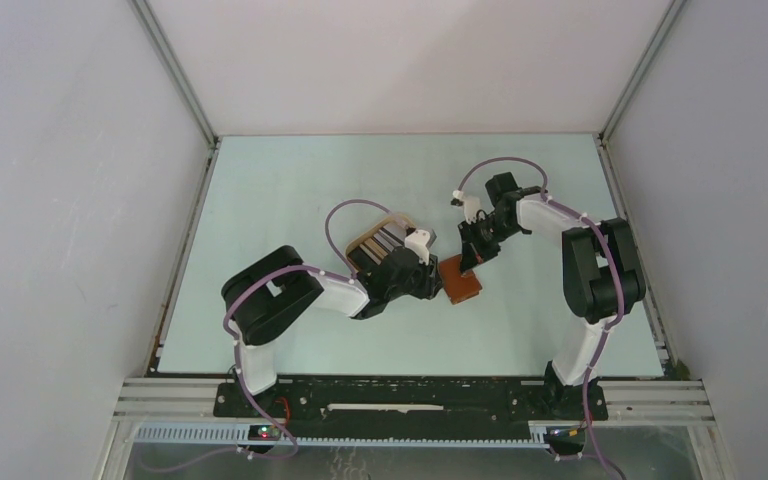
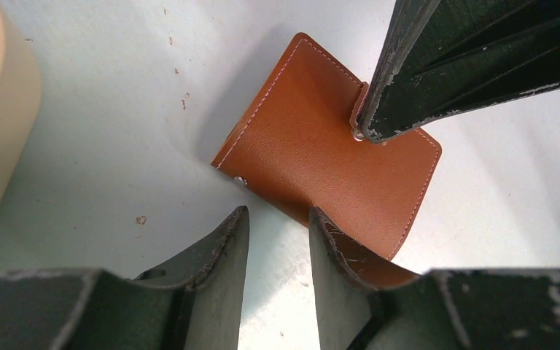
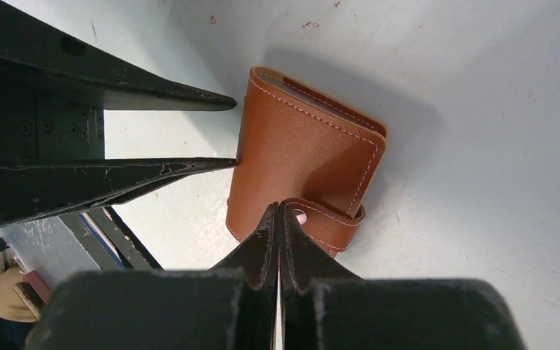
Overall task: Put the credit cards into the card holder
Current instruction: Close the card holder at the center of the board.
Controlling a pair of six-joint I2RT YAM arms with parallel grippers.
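On the left, a tan tray [image 2: 11, 109] is seen on the worktop [image 1: 290, 180]. What look like the credit cards [image 1: 380, 240] are lying in it, partly hidden by the left arm. No card is seen outside the tray, so it is judged that none has been put away yet.

Just beside the tray, the left gripper [image 2: 278, 213] is seen with its jaws a little apart. Nothing is held between them, but one finger is laid against the edge of the card holder [image 2: 321, 160]. The card holder is lying flat on the worktop, between the two grippers. It is folded shut, with its snap tab [image 3: 328, 222] wrapped over the edge.

On the right, the jaws of the right gripper [image 3: 278, 211] are pressed tight together, and their tip is set at the snap tab. The step in hand is thought to be the opening. The holder has yet to be opened, and every card is left to be picked up and slid in.
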